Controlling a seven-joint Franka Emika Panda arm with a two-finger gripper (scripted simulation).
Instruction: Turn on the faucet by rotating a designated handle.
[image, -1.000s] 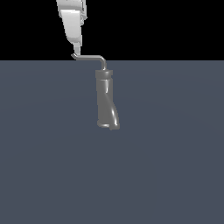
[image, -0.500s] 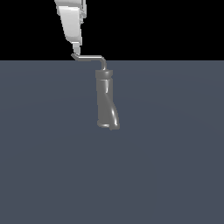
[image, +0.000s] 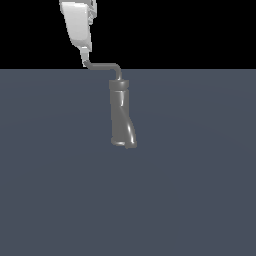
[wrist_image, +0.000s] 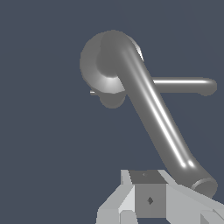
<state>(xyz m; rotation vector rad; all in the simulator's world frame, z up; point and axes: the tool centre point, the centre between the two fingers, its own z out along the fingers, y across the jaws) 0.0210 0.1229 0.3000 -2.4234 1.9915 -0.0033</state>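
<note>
The faucet (image: 121, 115) is a grey twisted column standing upright on the dark floor, with a flared base. From its top the thin handle (image: 105, 66) bends over and runs towards the exterior view's left, ending in a small hooked tip. My white gripper (image: 86, 58) comes down from above, with its fingertips right at that tip. In the wrist view the handle (wrist_image: 159, 122) stretches from the faucet's round top (wrist_image: 98, 65) to beside my gripper (wrist_image: 148, 203). The fingers look shut together, with nothing between them; the handle's end lies alongside them.
A flat dark grey-blue floor (image: 190, 190) surrounds the faucet, under a black background. In the wrist view a second grey rod (wrist_image: 183, 85) sticks out sideways from below the faucet's top.
The gripper's upper body has shifted slightly towards the exterior view's left. The handle has turned slightly; the faucet's column looks the same as before.
</note>
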